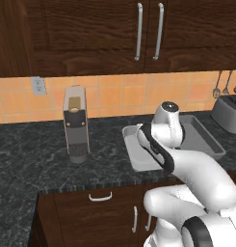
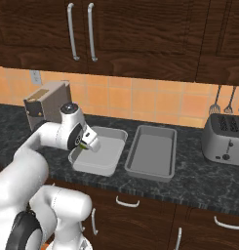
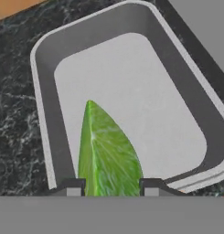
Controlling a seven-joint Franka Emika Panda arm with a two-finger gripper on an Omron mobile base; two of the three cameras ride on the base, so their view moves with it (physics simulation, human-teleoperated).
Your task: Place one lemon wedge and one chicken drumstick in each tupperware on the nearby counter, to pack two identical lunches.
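The gripper [image 3: 112,185] was clamped on a green lemon wedge [image 3: 105,153], which stood up between the two dark finger tips in the hand view, its pointed end reaching away from the hand over the pale floor of the left tupperware [image 3: 42,114]. In the right base view the gripper [image 2: 88,143] hung above the near left part of that tray [image 2: 113,149], with a small fleck of green showing at its fingers, and the wedge was held clear of the tray floor as far as could be told. The right tupperware [image 2: 170,161] lay just beside the first on the counter [image 2: 199,183], the two trays close but apart. In the left base view the arm hid much of the left tupperware [image 1: 131,154], while the other tray [image 1: 211,142] showed behind it. A silver toaster [image 2: 223,139] stood near the right tray, and a coffee machine [image 1: 75,124] stood on the counter well to the left of the trays
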